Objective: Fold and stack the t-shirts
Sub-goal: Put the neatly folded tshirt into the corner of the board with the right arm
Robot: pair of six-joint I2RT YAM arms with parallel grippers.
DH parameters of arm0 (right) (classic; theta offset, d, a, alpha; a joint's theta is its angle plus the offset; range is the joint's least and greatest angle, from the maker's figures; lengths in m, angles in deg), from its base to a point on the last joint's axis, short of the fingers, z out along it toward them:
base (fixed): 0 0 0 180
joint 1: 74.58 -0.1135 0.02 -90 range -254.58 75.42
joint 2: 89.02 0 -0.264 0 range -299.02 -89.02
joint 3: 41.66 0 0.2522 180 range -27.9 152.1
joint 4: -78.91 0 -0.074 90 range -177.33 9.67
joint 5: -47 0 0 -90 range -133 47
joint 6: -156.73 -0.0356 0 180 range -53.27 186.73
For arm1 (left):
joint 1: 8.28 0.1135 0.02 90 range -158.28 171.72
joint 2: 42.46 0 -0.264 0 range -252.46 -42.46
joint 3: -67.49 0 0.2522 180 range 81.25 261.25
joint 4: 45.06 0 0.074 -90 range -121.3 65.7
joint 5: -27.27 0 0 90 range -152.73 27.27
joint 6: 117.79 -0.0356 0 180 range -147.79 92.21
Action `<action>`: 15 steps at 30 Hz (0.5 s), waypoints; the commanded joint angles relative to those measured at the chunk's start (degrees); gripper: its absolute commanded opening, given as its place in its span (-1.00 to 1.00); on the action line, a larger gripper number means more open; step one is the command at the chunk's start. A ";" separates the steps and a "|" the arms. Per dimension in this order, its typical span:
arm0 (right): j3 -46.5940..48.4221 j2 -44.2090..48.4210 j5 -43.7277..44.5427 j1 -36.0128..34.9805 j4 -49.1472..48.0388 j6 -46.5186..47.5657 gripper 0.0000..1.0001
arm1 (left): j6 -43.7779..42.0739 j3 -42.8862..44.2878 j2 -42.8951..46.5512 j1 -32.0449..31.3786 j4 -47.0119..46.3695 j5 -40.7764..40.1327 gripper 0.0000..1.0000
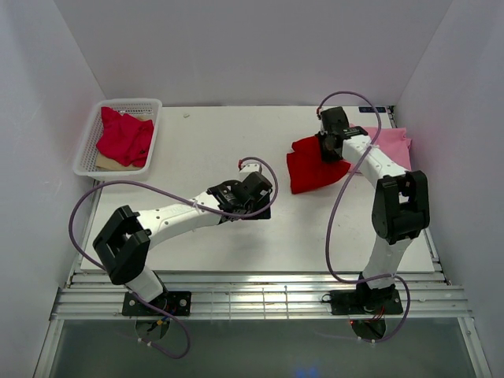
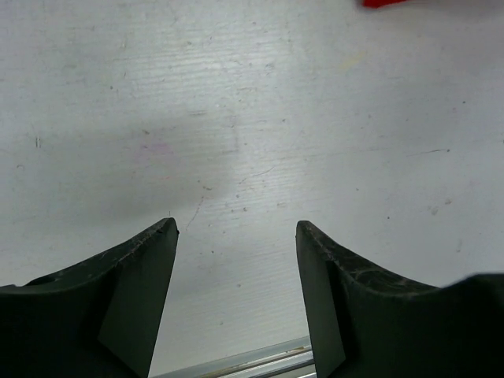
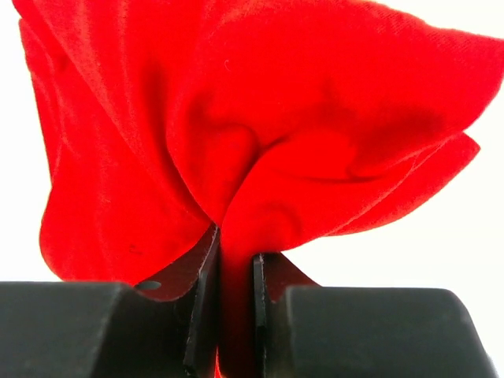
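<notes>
A bright red t-shirt (image 1: pixel 311 169) lies bunched at the right of the table. My right gripper (image 1: pixel 328 148) is shut on a fold of it, and the cloth (image 3: pixel 260 134) fills the right wrist view, pinched between the two fingers. A light pink t-shirt (image 1: pixel 392 144) lies flat behind the right arm, partly hidden by it. A crimson-red t-shirt (image 1: pixel 124 137) sits crumpled in the white mesh basket (image 1: pixel 88 144) at the back left. My left gripper (image 1: pixel 256 206) is open and empty over bare table at the middle, its fingers (image 2: pixel 126 283) wide apart.
A beige cloth (image 1: pixel 110 163) lies under the crimson shirt in the basket. White walls close in the table at the left, back and right. A metal rail (image 1: pixel 260 303) runs along the near edge by the arm bases. Purple cables loop from both arms.
</notes>
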 commanded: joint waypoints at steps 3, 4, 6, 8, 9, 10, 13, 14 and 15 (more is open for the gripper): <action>9.58 -4.11 0.79 5.58 0.22 8.43 -0.84 | 2.26 -2.19 4.51 0.06 2.41 -1.40 0.44; 10.72 -4.73 0.71 6.20 0.31 9.66 -0.85 | 2.79 -2.45 4.69 0.06 2.67 -1.31 0.44; 14.15 -6.31 0.53 7.95 0.48 10.98 -0.84 | 3.32 -3.16 5.30 0.06 3.37 -1.22 0.43; 17.74 -7.81 -0.17 9.19 0.92 12.65 -0.85 | 3.93 -4.03 5.66 0.06 3.64 -1.22 0.43; 18.98 -8.25 -0.35 10.32 1.53 13.09 -0.85 | 4.02 -4.30 6.01 0.06 3.90 -1.22 0.43; 20.21 -9.21 -0.70 10.94 1.88 13.36 -0.84 | 4.20 -4.56 6.10 0.06 4.08 -1.31 0.43; 23.21 -9.92 -1.58 13.76 2.68 13.71 -0.85 | 4.90 -5.62 6.45 0.06 4.69 -1.40 0.43; 23.56 -9.92 -1.67 14.37 2.68 14.15 -0.84 | 5.16 -5.88 6.62 0.06 4.87 -1.49 0.43; 23.65 -9.92 -1.75 15.77 2.68 14.24 -0.84 | 5.25 -6.32 6.89 0.06 5.05 -1.49 0.43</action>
